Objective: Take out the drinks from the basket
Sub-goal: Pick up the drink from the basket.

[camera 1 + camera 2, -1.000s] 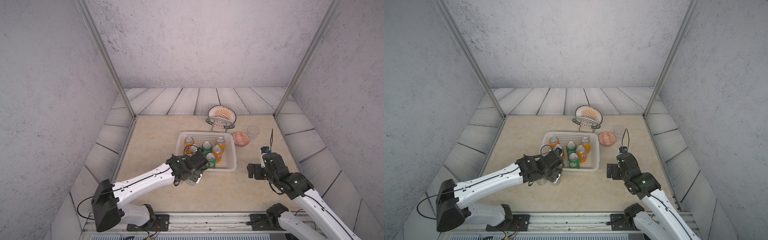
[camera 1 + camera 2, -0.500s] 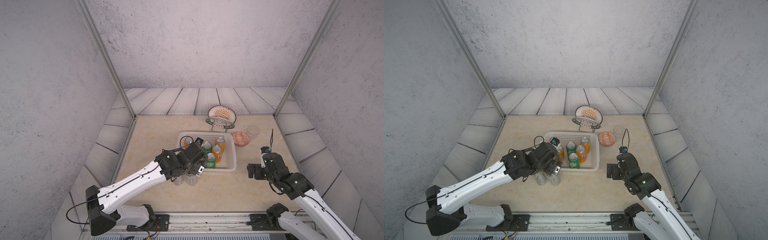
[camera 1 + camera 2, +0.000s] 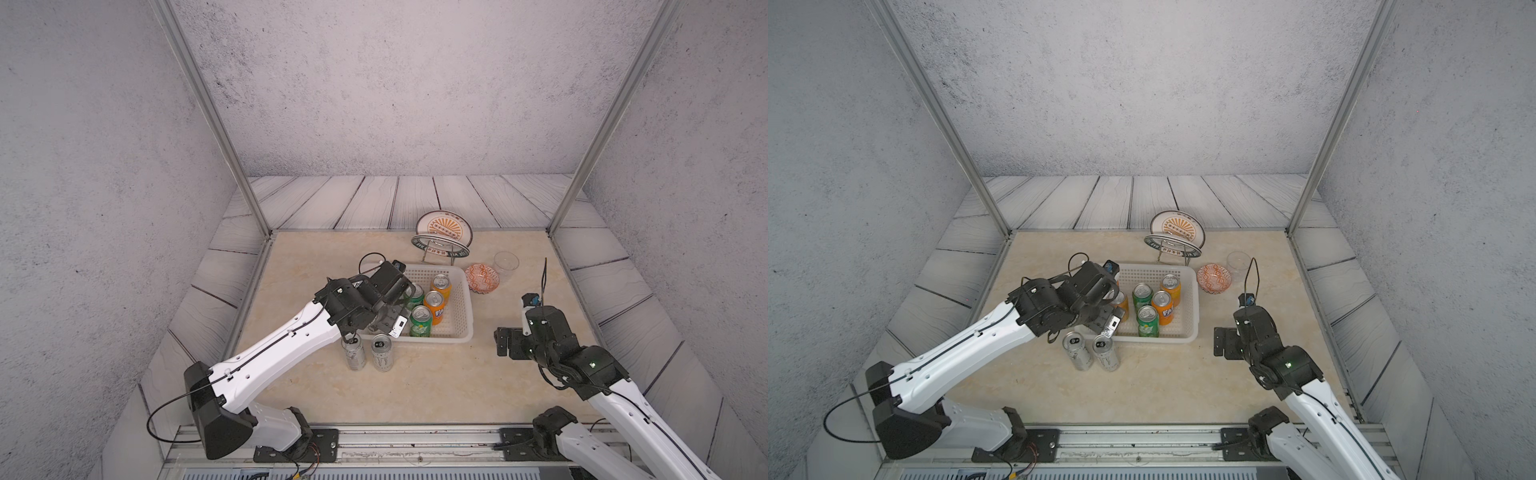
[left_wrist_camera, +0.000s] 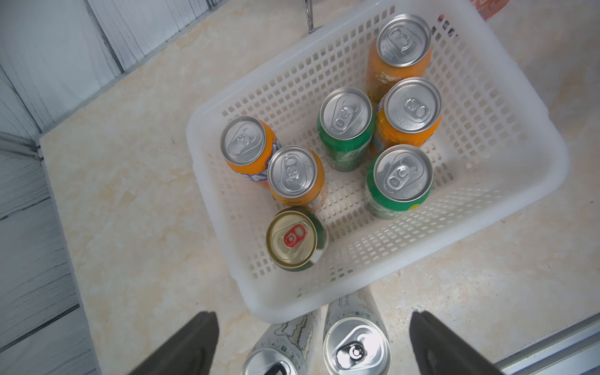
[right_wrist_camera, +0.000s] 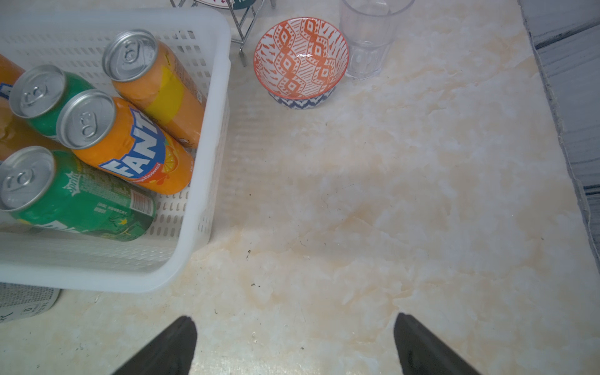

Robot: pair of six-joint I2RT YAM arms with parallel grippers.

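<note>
two of the nine drinks are out of the basket [image 3: 440, 337]: the slim silver-white cans [image 3: 381, 352] stand upright and close together on the table [image 3: 415, 395], just outside the basket's near edge by its left corner. seven are left inside, all upright. the left wrist view shows four orange cans [image 4: 293, 173], two silver-topped green cans [image 4: 401, 175] and a gold-topped can [image 4: 293, 238] with a red tab that sits in the corner nearest the left arm. in both top views that arm hides this corner. the left tool [image 4: 312, 313] hangs above the two slim cans with its fingers spread wide and nothing between them, so it holds no drink. the right tool [image 5: 294, 318] is also spread wide and empty, low over bare table to the right of the basket and apart from it, with the patterned bowl [image 5: 300, 61] and glass cup [image 5: 370, 39] farther back. by my reckoning the task is under a quarter done. the likely next step is a reach into the basket, and the orange and green cans on the right side look like the right arm's share, while the gold-topped can and its two orange neighbours lie closest to the left tool.
</note>
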